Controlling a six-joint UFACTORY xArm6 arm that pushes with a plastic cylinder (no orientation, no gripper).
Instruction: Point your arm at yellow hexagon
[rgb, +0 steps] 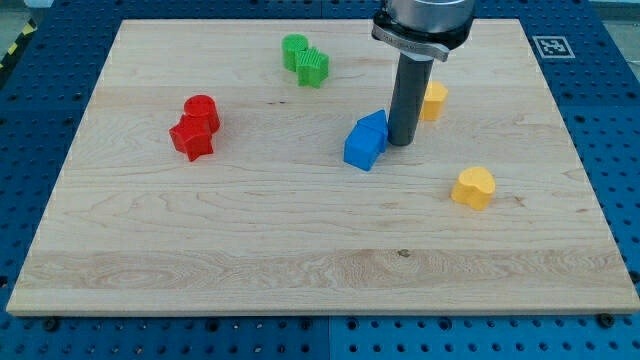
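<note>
The yellow hexagon (434, 100) sits right of centre near the view's top, partly hidden behind my rod. My tip (401, 143) rests on the board just below-left of it, a short gap away. Two blue blocks sit just left of my tip: one (374, 125) touching the rod's side and one (362, 148) a little lower-left. A yellow heart-like block (474, 187) lies lower right of my tip.
A green round block (294, 48) and a green ribbed block (313, 68) touch each other near the view's top centre. A red cylinder (202, 110) and a red star-like block (191, 139) touch at the left. The wooden board (300, 250) lies on a blue pegboard.
</note>
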